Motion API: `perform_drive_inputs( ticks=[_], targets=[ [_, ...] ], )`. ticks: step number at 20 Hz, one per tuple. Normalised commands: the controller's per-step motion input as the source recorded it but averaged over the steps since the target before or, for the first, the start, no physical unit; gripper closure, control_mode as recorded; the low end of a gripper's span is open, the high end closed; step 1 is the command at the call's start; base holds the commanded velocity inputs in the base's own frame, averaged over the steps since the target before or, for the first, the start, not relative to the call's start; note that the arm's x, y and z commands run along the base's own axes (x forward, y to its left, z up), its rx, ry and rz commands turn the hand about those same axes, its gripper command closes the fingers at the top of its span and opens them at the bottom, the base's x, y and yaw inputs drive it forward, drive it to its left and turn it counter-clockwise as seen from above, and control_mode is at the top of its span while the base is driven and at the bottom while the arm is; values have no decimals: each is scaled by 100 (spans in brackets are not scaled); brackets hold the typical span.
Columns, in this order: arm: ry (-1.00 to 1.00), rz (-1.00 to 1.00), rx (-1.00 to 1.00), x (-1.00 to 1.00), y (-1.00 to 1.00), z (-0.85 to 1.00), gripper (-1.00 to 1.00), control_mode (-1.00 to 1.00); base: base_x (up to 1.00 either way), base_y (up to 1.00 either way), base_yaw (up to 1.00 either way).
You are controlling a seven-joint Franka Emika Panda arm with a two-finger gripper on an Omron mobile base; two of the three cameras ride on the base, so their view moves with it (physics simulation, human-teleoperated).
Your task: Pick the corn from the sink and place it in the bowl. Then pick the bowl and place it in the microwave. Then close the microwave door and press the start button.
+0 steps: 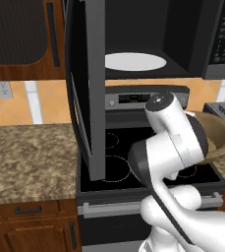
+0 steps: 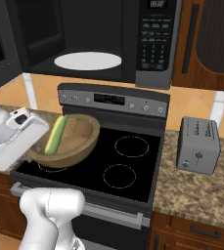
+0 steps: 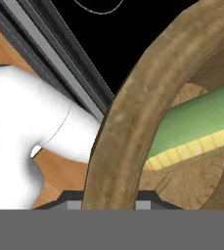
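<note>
The tan-brown bowl (image 2: 72, 141) hangs tilted over the front left of the stove, held up by its rim. The corn (image 2: 56, 133) lies inside it, yellow with a green side. My gripper (image 2: 35, 145) is shut on the bowl's near rim; in the hand view the rim (image 3: 128, 117) runs down between the fingertips and the corn (image 3: 196, 129) lies just past it. The microwave (image 2: 91, 41) is above, its cavity open with a white turntable (image 1: 135, 61). The microwave door (image 1: 87, 88) stands swung out to the left. The sink is out of view.
The black glass-top stove (image 2: 121, 158) lies under the bowl. A steel toaster (image 2: 199, 145) stands on the granite counter (image 1: 30, 157) to the right. The microwave's button panel (image 2: 155, 36) is at its right. Brown wooden cabinets flank the microwave.
</note>
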Motion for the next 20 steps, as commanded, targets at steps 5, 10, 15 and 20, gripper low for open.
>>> perform_drive_inputs(
  ticks=[5,10,15,20],
  targets=[
    [0,30,-1,0,0,46,100,-100,0,0,0],
    [-3,0,0,0,0,0,100,-100,0,0,0],
    [-4,14,-1,0,3,0,100,-100,0,0,0],
    [-3,15,0,-1,2,0,100,-100,0,0,0]
  ],
)
